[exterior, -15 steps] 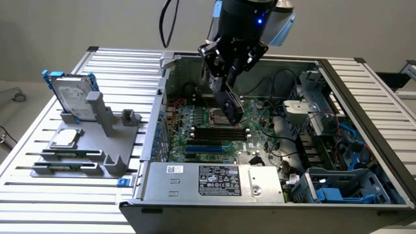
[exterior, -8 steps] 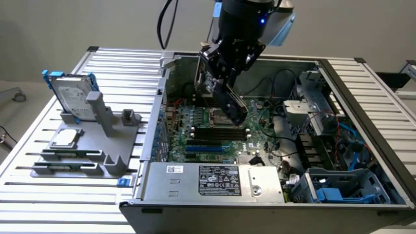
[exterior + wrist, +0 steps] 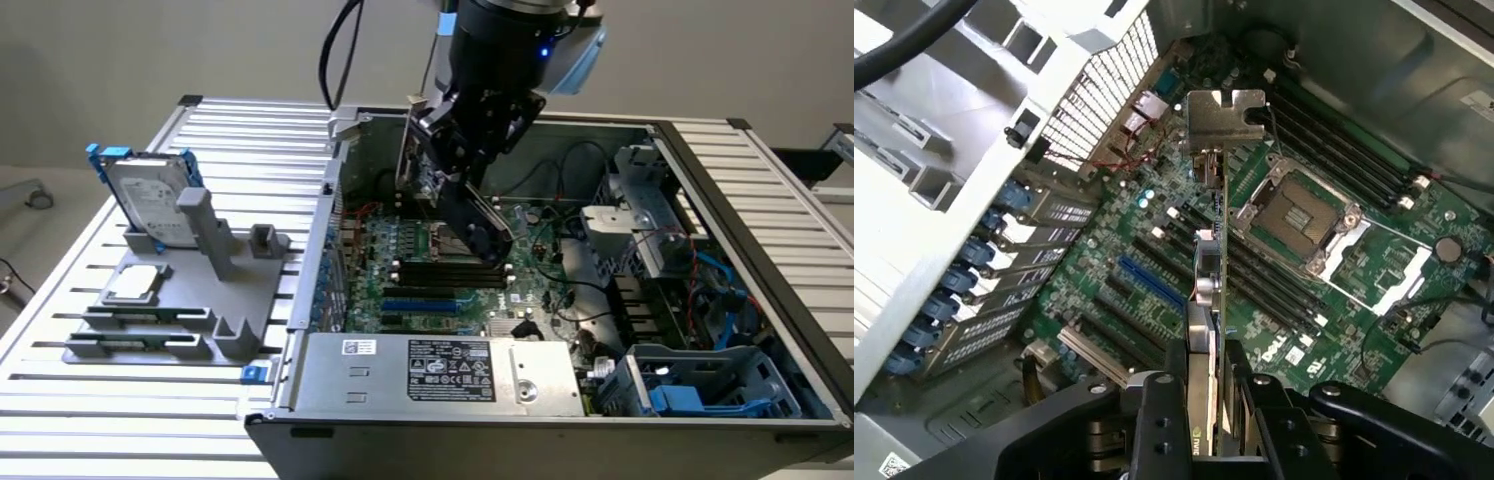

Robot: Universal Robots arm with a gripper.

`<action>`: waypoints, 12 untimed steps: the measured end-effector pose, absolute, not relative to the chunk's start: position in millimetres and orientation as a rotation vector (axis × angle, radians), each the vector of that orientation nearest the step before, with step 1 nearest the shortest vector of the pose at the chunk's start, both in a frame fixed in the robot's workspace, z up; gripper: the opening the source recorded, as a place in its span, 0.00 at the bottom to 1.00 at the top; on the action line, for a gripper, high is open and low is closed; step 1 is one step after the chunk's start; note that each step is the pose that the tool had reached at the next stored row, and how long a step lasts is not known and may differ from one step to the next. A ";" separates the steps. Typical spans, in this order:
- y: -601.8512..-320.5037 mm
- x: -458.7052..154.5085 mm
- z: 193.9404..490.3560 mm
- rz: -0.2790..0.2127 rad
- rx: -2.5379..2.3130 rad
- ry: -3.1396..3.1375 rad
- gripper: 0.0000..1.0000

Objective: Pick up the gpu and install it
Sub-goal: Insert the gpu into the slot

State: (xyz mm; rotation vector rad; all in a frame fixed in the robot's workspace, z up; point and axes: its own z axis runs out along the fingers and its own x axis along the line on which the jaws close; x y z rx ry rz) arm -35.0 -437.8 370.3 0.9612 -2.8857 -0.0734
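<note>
The gripper (image 3: pixel 1209 400) has its jaws pinched on the gpu (image 3: pixel 1211 270), one finger on each flat face, so the card stands on edge between them and runs straight out ahead of the fingertips. In the exterior view the gripper (image 3: pixel 467 150) hangs over the open computer case (image 3: pixel 747 300), and the gpu (image 3: pixel 477 228) is clear of the boards below, not yet seated.

At the end of the card farthest from the jaws sits its silver bracket (image 3: pixel 1226 112). Below the jaws lies the motherboard (image 3: pixel 1104 290); its long expansion slots, among them a blue slot (image 3: pixel 1151 282), run at a large angle to the card and slightly to one side of it. To the other side of the card are the processor socket (image 3: pixel 1294 215) and, beyond that, the black memory slots (image 3: pixel 1344 140).

To do this step well, the card probably needs to stay upright and square in the grip, with its lower edge lined up along one slot's full length before any downward pressure. The bracket should meet the rear slot covers (image 3: pixel 1014 300) of the case without catching. A straight, even descent seems safest, since a tilted card could bind or strike neighbouring parts.
</note>
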 end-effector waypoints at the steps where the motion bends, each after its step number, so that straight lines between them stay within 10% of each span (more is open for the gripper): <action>1: -437.8 -35.0 370.2 -0.071 0.987 -2.878 0.26; 12: -437.9 -35.1 368.4 -0.055 1.269 -2.765 0.26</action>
